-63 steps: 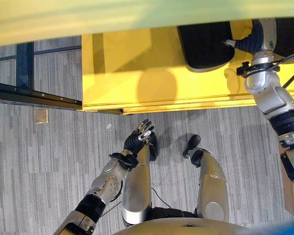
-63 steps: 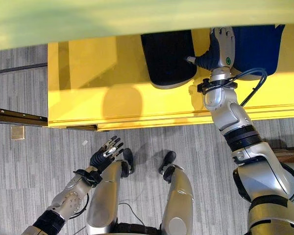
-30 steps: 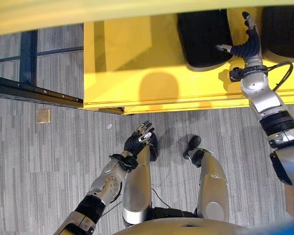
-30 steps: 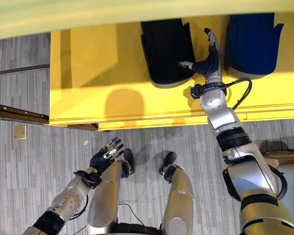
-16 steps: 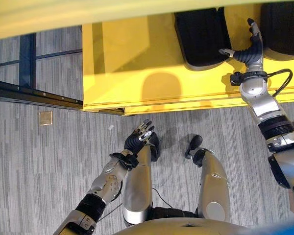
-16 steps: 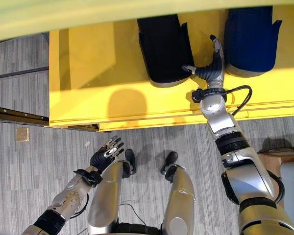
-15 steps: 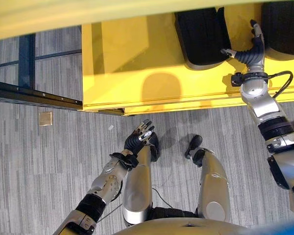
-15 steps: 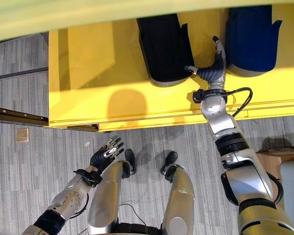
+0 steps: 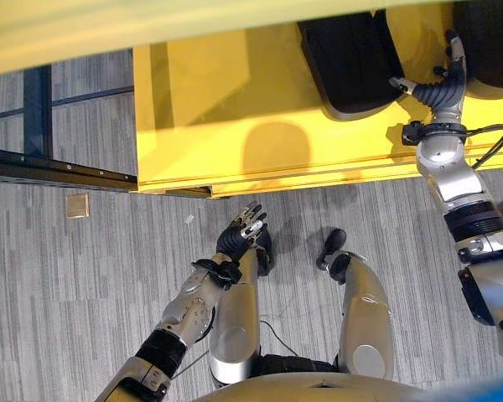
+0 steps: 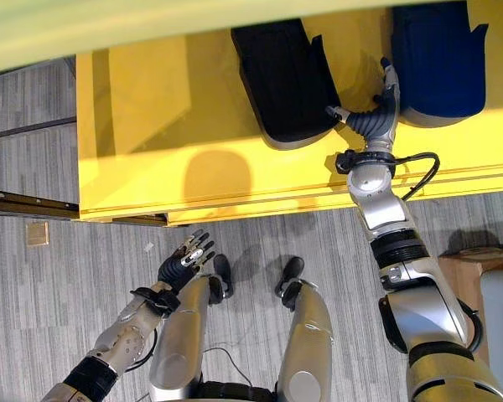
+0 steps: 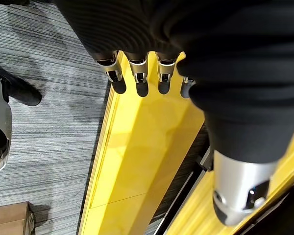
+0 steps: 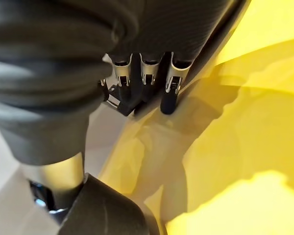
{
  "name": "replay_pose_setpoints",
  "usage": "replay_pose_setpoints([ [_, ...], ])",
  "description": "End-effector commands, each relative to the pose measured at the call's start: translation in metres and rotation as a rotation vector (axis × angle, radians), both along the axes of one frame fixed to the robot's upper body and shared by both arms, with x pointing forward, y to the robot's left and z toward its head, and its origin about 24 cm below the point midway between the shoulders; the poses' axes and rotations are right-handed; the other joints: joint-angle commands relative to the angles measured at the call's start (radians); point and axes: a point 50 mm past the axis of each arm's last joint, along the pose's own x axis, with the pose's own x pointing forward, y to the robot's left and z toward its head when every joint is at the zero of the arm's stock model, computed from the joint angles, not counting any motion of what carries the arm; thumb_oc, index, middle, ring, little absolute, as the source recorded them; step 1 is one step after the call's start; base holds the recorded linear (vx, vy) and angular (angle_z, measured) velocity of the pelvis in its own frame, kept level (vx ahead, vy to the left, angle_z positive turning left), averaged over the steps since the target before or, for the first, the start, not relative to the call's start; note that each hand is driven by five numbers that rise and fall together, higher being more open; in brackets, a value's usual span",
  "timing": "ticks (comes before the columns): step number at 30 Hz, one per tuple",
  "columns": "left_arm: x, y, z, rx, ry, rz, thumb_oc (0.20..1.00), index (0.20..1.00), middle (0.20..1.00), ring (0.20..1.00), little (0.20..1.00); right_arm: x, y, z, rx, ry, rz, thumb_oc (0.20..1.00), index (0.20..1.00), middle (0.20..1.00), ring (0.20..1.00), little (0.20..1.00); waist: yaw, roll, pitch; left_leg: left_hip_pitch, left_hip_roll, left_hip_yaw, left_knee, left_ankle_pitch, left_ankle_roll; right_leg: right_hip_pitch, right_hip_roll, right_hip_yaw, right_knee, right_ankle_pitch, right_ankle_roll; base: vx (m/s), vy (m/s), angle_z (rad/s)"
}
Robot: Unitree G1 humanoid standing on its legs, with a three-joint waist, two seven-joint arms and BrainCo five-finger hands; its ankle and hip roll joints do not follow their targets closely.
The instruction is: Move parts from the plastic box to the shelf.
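Two dark moulded parts lie on the yellow shelf (image 10: 168,109): a black part (image 10: 285,79) and, to its right, a dark blue part (image 10: 436,59). My right hand (image 10: 375,117) hovers over the bare strip between them. It is open with straight fingers (image 12: 146,73) and holds nothing, its thumb pointing at the black part. My left hand (image 9: 239,237) hangs low in front of the shelf, above the carpet. It is open too, its fingers (image 11: 137,78) spread and empty.
A dark metal rail (image 9: 59,167) crosses the grey carpet at the left, with a small brown floor plate (image 9: 77,205) near it. A brown box corner (image 10: 478,260) sits on the floor at the right, beside the shelf's front edge (image 9: 318,176).
My right hand has come off the blue part's left edge and drawn back toward the shelf's front, between the two parts. The left hand has stayed where it was.
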Motion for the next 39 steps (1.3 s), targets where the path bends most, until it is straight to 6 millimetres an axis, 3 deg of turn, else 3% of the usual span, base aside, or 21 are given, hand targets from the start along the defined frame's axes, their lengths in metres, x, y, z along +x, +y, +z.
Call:
replay_pose_setpoints([
  [1, -0.014, -0.015, 0.009, -0.045, -0.056, -0.045, 1.000, 1.000, 1.000, 1.000, 1.000, -0.006, -0.014, 0.002, 0.022, -0.020, -0.029, 1.000, 1.000, 1.000, 1.000, 1.000, 0.000, 0.013, -0.023, 0.054, 0.007, -0.028, -0.112, 0.027, -0.015, 0.049, -0.012, 0.047, 0.125, -0.118, 0.077, 0.00, 0.000, 0.00],
  [9, -0.014, -0.015, 0.008, -0.046, -0.053, -0.044, 1.000, 1.000, 1.000, 1.000, 1.000, -0.005, -0.011, 0.001, -0.002, -0.014, -0.020, 1.000, 1.000, 1.000, 1.000, 1.000, -0.002, 0.014, -0.023, 0.059, 0.007, -0.026, -0.113, 0.026, -0.015, 0.053, -0.013, 0.049, 0.121, -0.116, 0.078, 0.00, 0.000, 0.00],
  [18, -0.015, -0.009, 0.007, -0.040, -0.047, -0.039, 1.000, 1.000, 1.000, 1.000, 1.000, -0.005, 0.015, 0.004, -0.106, 0.014, 0.203, 1.000, 1.000, 1.000, 1.000, 1.000, 0.004, 0.010, -0.023, 0.060, 0.005, -0.030, -0.105, 0.024, -0.014, 0.057, -0.017, 0.048, 0.130, -0.121, 0.076, 0.00, 0.000, 0.00],
  [24, -0.015, -0.003, 0.005, -0.031, -0.048, -0.023, 1.000, 1.000, 1.000, 1.000, 1.000, -0.008, 0.037, -0.011, -0.078, 0.090, 0.341, 1.000, 1.000, 1.000, 1.000, 1.000, 0.006, 0.002, -0.023, 0.057, 0.006, -0.033, -0.100, 0.023, -0.014, 0.058, -0.019, 0.045, 0.132, -0.119, 0.078, 0.00, 0.000, 0.00],
  [39, -0.014, -0.008, 0.007, -0.033, -0.043, -0.019, 1.000, 1.000, 1.000, 1.000, 1.000, -0.009, 0.058, -0.035, 0.004, 0.137, 0.397, 1.000, 1.000, 1.000, 1.000, 1.000, 0.006, 0.003, -0.023, 0.062, 0.002, -0.036, -0.103, 0.026, -0.012, 0.063, -0.016, 0.050, 0.129, -0.117, 0.080, 0.00, 0.000, 0.00],
])
